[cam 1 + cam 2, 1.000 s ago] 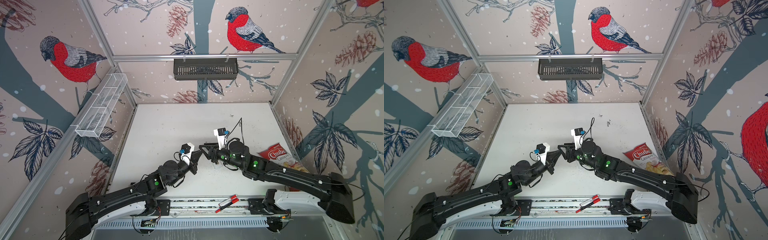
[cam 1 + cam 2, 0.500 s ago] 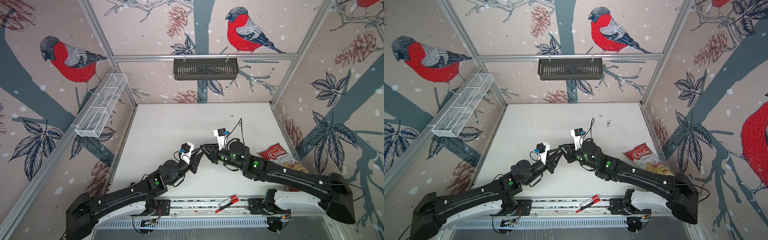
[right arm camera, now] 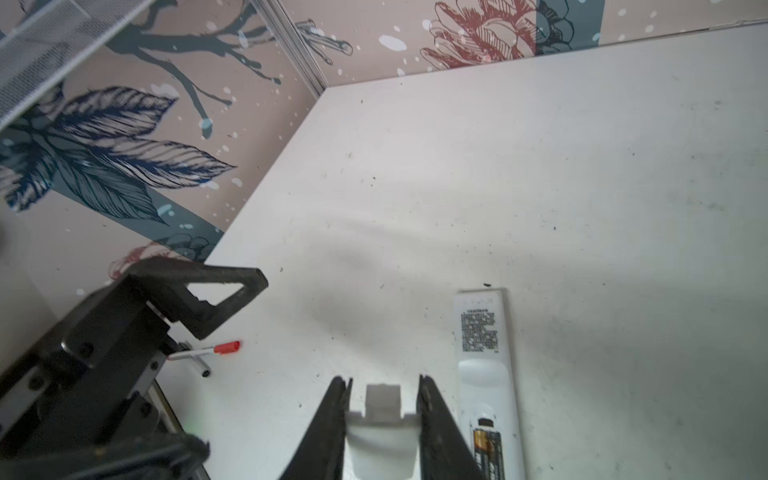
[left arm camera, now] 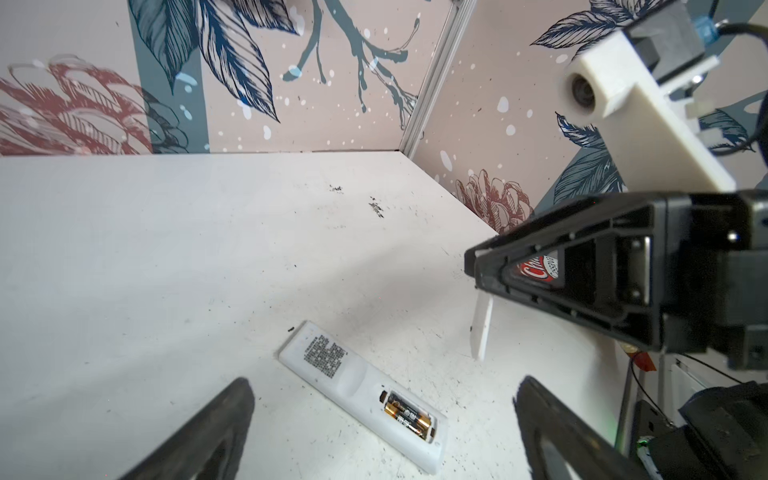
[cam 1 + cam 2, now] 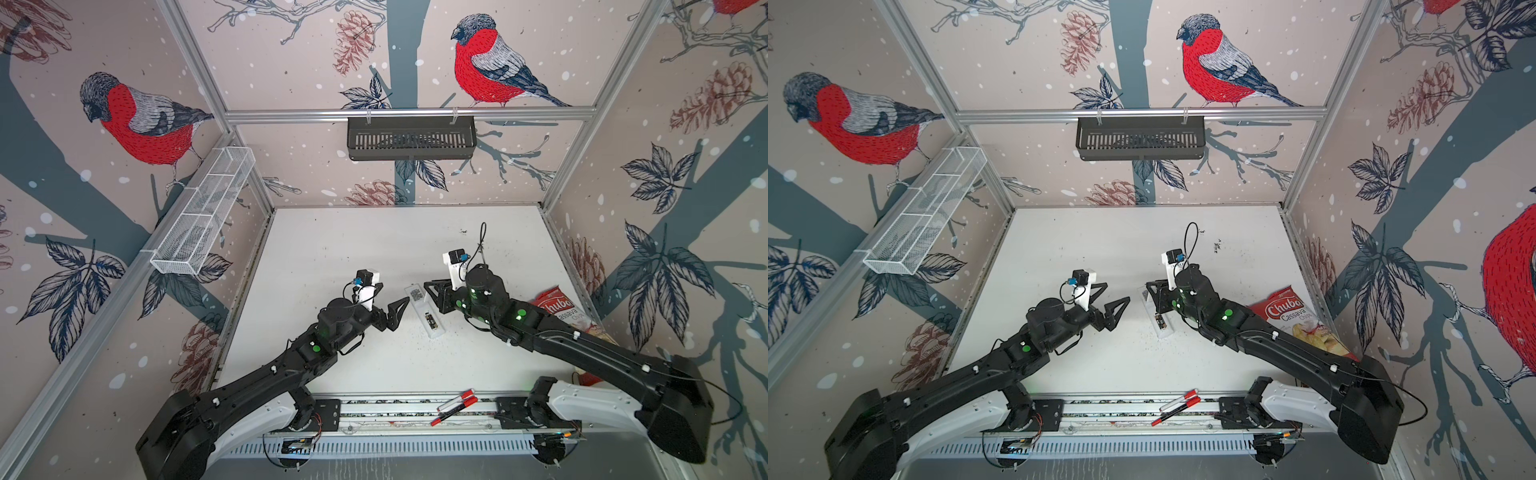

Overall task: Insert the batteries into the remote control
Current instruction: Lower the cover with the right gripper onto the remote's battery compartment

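The white remote control (image 5: 424,309) lies back up on the table between the two arms, also in the other top view (image 5: 1160,322). Its compartment is uncovered, with two batteries (image 4: 409,415) lying side by side in it, copper ends showing. My left gripper (image 4: 384,386) is open and empty, just left of the remote (image 4: 332,365) in both top views (image 5: 390,299). My right gripper (image 3: 382,380) is shut on a white battery cover (image 3: 382,432), held just above the table next to the remote (image 3: 484,332). The cover (image 4: 482,328) hangs below the right fingers (image 4: 540,266).
A red chips bag (image 5: 561,311) lies at the right wall. A red-and-white marker pen and a black one with red ends rest on the front rail. A black basket (image 5: 411,137) hangs on the back wall and a white wire basket (image 5: 203,216) on the left wall.
The left gripper has gone from shut to wide open and has drawn back from the right gripper's tip. The right gripper keeps the cover and has moved to the right, away from the left gripper.
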Motion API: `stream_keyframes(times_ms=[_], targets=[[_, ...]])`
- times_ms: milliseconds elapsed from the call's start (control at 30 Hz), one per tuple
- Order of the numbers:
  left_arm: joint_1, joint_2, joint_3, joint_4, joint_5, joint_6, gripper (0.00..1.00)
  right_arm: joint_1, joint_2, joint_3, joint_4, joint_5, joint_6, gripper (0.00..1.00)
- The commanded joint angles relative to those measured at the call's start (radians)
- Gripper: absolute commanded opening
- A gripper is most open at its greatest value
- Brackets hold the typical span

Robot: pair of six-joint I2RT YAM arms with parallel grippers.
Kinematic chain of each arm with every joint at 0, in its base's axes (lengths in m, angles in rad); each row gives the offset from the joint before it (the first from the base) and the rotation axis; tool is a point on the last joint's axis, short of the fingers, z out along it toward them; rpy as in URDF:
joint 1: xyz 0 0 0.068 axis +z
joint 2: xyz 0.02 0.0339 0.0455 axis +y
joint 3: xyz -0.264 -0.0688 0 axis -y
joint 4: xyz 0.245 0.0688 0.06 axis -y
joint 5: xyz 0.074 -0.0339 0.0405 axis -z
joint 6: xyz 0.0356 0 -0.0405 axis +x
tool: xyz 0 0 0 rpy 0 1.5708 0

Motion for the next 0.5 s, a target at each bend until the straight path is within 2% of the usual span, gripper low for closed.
stream_keyframes(times_ms=[0,167,467], targets=[[0.046,0.078,0.031,0.03,0.128,-0.065,0.98,-0.023,0.023,0.0,-0.091,-0.009,-0.087,0.28],[0.108,0.242,0.066,0.111,0.231,-0.115,0.98,-0.045,0.115,0.032,-0.153,-0.066,-0.155,0.28],[0.182,0.347,0.096,0.158,0.296,-0.146,0.98,-0.042,0.298,0.117,-0.256,-0.086,-0.184,0.27]])
